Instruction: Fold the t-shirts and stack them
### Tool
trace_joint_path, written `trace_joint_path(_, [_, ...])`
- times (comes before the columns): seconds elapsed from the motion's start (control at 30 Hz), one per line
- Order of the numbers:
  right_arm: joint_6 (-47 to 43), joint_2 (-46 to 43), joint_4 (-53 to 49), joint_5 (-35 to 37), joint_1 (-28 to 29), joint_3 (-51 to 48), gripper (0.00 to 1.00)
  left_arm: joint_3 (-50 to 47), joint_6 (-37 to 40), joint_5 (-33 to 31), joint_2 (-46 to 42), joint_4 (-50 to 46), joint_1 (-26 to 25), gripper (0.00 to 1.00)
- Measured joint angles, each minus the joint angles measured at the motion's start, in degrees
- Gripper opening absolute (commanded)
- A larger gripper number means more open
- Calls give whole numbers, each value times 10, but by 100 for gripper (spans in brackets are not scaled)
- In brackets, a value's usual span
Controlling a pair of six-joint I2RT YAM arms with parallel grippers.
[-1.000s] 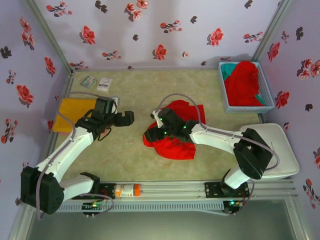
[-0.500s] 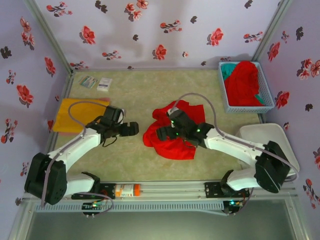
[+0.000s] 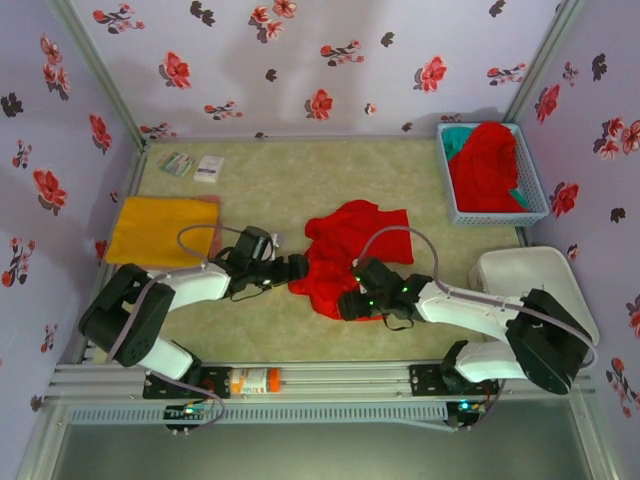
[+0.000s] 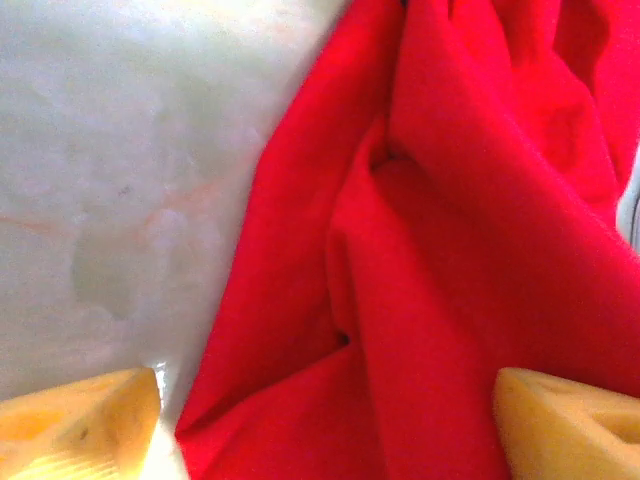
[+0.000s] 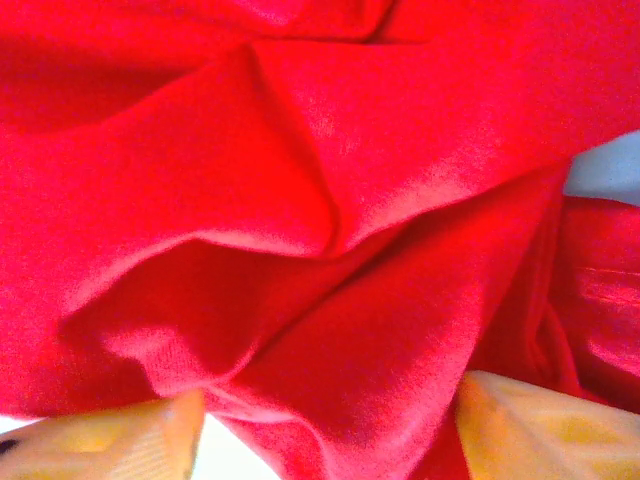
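A: At the left edge of the crumpled red t-shirt [image 3: 350, 240], what is the left gripper [image 3: 292, 268] doing?

B: It sits low, right at the hem. In the left wrist view its fingers [image 4: 75, 420] stand wide apart: one over bare table [image 3: 300, 170] just left of the shirt, the other over the red cloth. Folds lie between them, not pinched.

A: And the right gripper [image 3: 348, 303]?

B: It is at the near edge of the same shirt, to the right of the left gripper and close to it. In its wrist view its fingers [image 5: 550, 425] are also parted, with a thick bunch of red cloth between them. The jaws are apart; I see no squeeze on the fabric.

A: How does that shirt lie?

B: In a rumpled heap, not folded, with deep creases running across it.

A: Where are the others?

B: The orange-yellow t-shirt [image 3: 155, 230] lies flat, well to the left of the red heap. Far to the right of the heap and beyond it stands the blue basket [image 3: 530, 212], with another red t-shirt [image 3: 485, 165] piled in it and a teal t-shirt [image 3: 455, 138] showing at its far-left corner.
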Motion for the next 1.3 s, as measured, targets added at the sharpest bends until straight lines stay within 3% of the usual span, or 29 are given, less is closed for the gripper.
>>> trace_joint_path(0.2, [29,14,63,-1,4,-5,13,38,-54,25,53,74,-28,35])
trace_joint_path(0.3, [43,8,80,4,6,-13,1,71,-47,26,54,55,-28,18])
trace_joint_path(0.43, [53,-21,98,10,16,-23,0,156,10,4,54,-35,-28,2])
trace_joint_path(0.6, [62,-22,139,16,48,-18,0,281,112,-52,54,-187,-22,0])
trace_joint_path(0.67, [63,-1,147,22,72,-4,5,323,152,-80,52,-245,-12,0])
trace_joint_path(0.7, [63,16,153,24,85,9,13,339,171,-94,51,-272,-5,0])
trace_joint_path(0.73, [65,36,160,24,98,25,29,351,189,-110,47,-300,3,0])
trace_joint_path(0.83, [63,94,169,25,124,78,63,366,231,-155,30,-364,25,0])
trace_joint_path(0.97, [60,116,167,48,134,110,87,365,272,-195,-4,-428,49,0])
trace_joint_path(1.07, [52,100,141,95,129,111,94,350,294,-214,-39,-447,64,0])
trace_joint_path(1.17, [54,76,99,133,96,113,94,326,310,-224,-72,-456,74,0])
trace_joint_path(1.3, [77,66,56,157,-4,115,91,297,324,-229,-93,-457,75,0])
